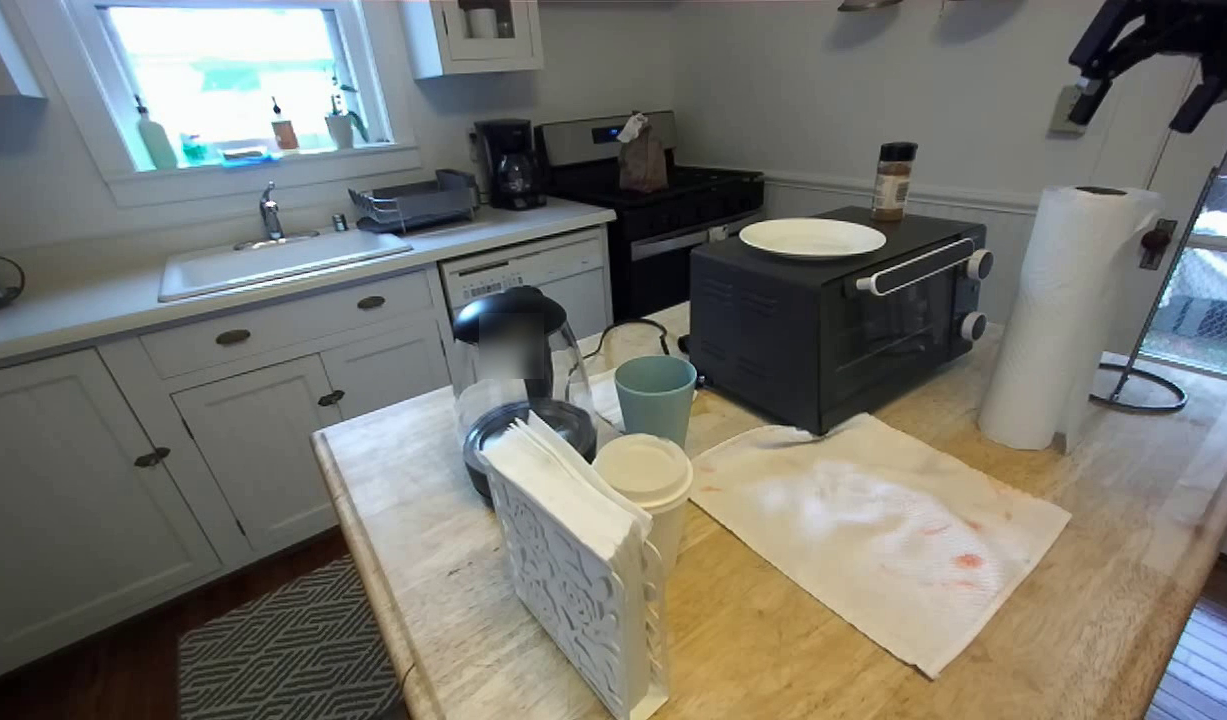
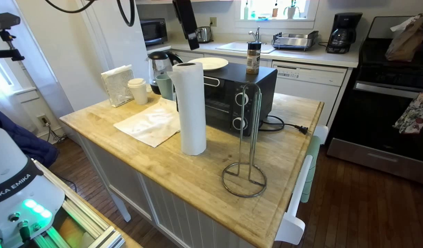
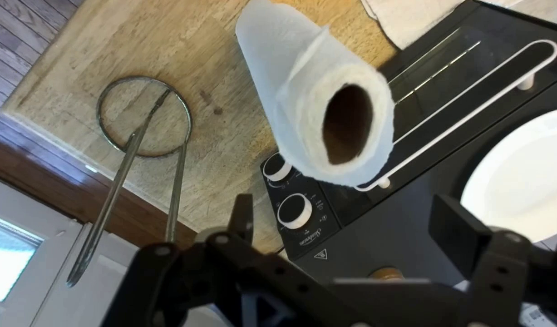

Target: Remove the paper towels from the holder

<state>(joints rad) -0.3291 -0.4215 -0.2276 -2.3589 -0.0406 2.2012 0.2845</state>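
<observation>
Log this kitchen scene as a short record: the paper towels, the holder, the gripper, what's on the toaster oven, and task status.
paper towels: one roll, upright on the wooden table, apart from the holder
holder: upright, nothing on it
gripper: open, holding nothing
toaster oven: white plate and black-capped jar on top
task status: likely done, paper towels off holder

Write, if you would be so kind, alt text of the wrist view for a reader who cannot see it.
A paper towel roll stands on a wooden tabletop, apart from the bare wire holder at picture left. The gripper, open and holding nothing, shows at the bottom. Beside the roll, a black toaster oven carries a white plate.
</observation>
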